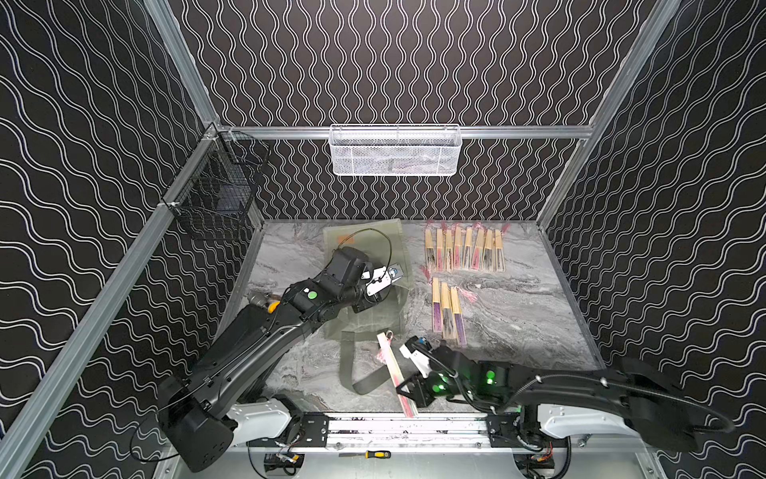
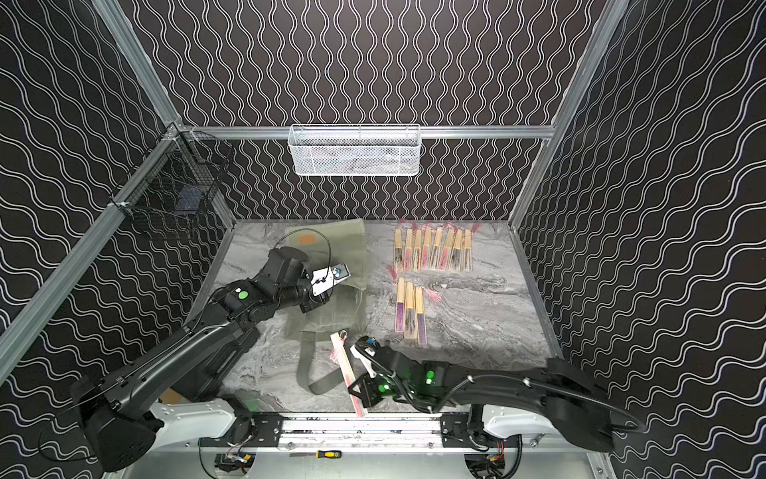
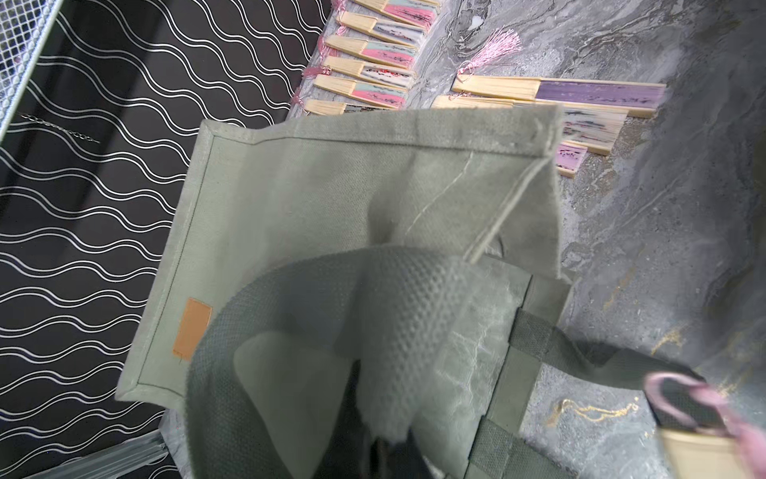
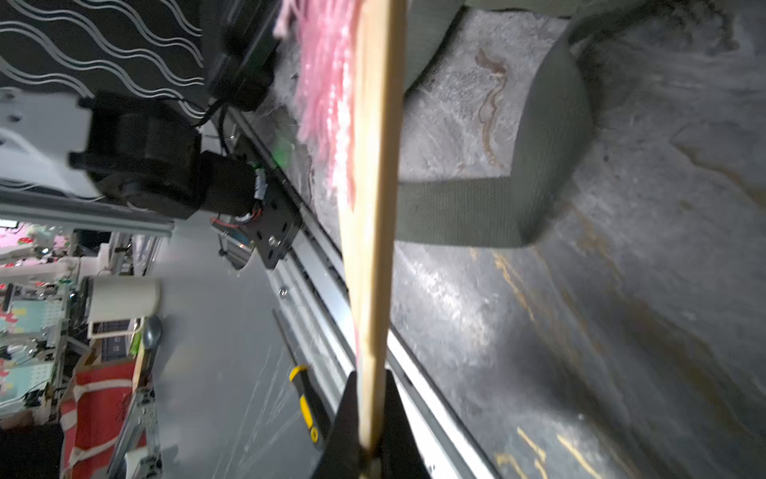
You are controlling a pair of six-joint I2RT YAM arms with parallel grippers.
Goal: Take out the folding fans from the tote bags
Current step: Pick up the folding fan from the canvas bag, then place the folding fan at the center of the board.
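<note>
Your right gripper (image 4: 369, 398) was clenched on pale fan (image 4: 375, 249); stick ran straight out from jaws, tassel end farthest; short row of fans (image 1: 447, 315) lay just beyond, slightly right, axes fore-aft, right arm nearer; left gripper (image 1: 365, 306) was shut, apparently pinching tote bag (image 1: 373, 327) fabric; longer row (image 1: 464, 251) lay farthest back.

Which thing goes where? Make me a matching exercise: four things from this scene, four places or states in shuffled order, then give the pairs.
Things:
1. tote bag
2. white basket
3. screwdriver
4. pink-tasselled fan nearest the front

Places or states:
A. clamped in the right pincer
B. hung on the back rail
C. lying on the marble table
D. on the metal ledge in front of the table

Pairs: 1-C, 2-B, 3-D, 4-A.
</note>
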